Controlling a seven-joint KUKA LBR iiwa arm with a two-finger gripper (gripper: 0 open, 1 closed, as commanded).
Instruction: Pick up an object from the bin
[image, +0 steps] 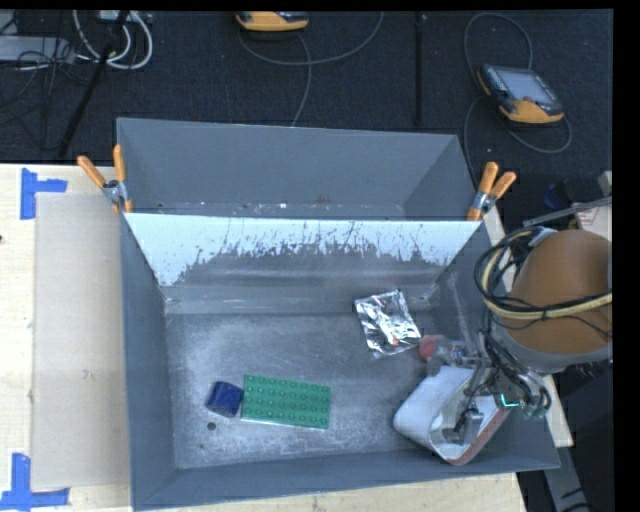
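Note:
My gripper (468, 408) is low in the bin's front right corner, right over a white rounded object (422, 410) with a brown rim along its lower edge. The gripper covers that object's right side. A crumpled piece of silver foil (387, 322) lies a short way behind and to the left. Between the foil and the gripper lies a small reddish thing (430, 348).
A flat green studded building plate (286, 401) lies on the bin floor at front centre-left, with a small blue block (225, 398) touching its left end. The arm with its orange cover and cables hangs over the bin's right wall.

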